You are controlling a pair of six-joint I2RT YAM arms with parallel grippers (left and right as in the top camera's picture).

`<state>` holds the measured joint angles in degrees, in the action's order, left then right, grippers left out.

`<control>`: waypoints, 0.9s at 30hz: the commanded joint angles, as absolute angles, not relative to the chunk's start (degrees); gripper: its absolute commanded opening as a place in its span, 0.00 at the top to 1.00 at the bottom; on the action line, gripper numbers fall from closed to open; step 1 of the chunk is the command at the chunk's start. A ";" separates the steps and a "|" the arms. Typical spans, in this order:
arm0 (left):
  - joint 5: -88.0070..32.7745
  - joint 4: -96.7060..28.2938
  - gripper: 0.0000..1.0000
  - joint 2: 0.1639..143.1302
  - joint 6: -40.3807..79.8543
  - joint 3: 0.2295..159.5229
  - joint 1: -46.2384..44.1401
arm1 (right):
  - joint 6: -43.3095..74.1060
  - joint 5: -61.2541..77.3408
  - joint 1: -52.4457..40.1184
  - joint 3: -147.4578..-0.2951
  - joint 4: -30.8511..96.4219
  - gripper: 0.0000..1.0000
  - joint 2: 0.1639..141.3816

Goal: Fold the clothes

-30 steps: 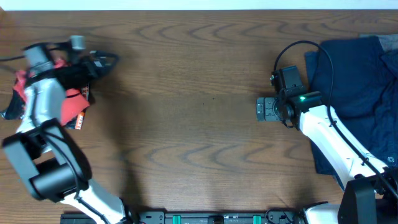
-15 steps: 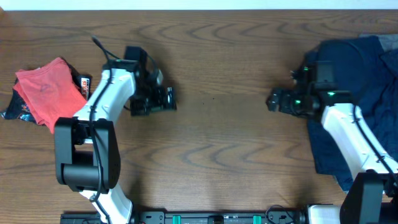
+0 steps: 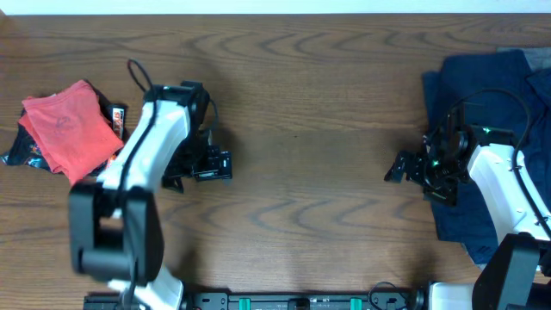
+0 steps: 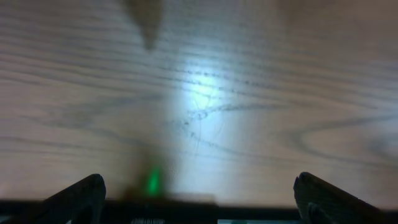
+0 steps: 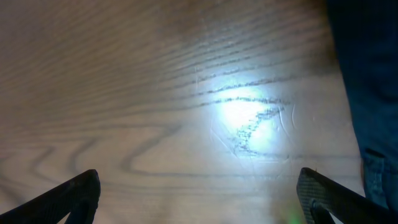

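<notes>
Jaws on both arms spread empty over the brown wooden bench (image 3: 293, 103), coral-red cotton T-shirt (image 3: 73, 129) far left overlapping a small black printed shirt (image 3: 115, 113), so a loose pinch could drag both!

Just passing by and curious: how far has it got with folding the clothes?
Done, it seems: the red T-shirt lies as a compact bundle at the far left, partly on a dark printed garment. In hand: nothing; the left gripper and right gripper are open over the table. Left: perhaps neatening; the navy pile on the right lies rumpled.
</notes>
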<state>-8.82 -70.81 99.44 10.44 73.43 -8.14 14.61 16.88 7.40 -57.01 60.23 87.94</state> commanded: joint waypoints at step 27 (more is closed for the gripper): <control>-6.79 -44.05 0.02 36.18 11.92 46.00 -8.23 | 16.71 1.72 4.64 -40.32 43.27 0.01 33.74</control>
